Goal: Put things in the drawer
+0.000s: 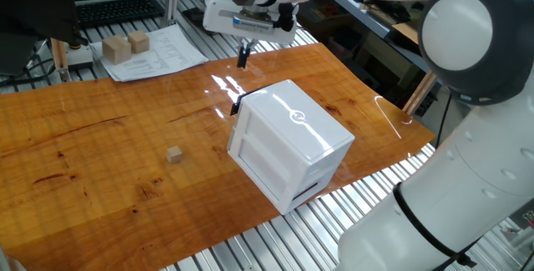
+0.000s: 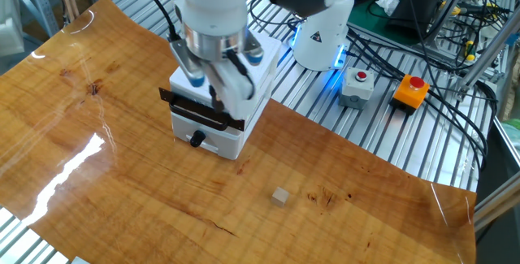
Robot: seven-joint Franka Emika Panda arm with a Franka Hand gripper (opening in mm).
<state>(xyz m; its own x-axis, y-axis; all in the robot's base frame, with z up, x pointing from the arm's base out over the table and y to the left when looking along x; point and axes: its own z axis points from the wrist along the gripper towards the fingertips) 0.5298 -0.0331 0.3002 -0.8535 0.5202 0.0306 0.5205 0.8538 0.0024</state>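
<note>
The small light-tan cube point(image 1: 174, 155) lies alone on the wooden table, well left of the white cabinet point(image 1: 292, 133); in the other fixed view the cube point(image 2: 280, 196) sits to the front right of the cabinet. The drawer point(image 2: 221, 140) with its black handle point(image 2: 197, 140) is at the cabinet's front, under a black strip. My gripper point(image 1: 244, 57) hangs above the cabinet's handle end, fingers pointing down and close together, holding nothing. From the other side the gripper point(image 2: 218, 95) overlaps the cabinet's top.
Two larger pale wooden blocks point(image 1: 125, 46) rest on a paper sheet point(image 1: 154, 54) at the far left edge, beside a keyboard point(image 1: 121, 9). The robot base point(image 2: 321, 32), button boxes point(image 2: 410, 91) and cables stand off the table behind the cabinet.
</note>
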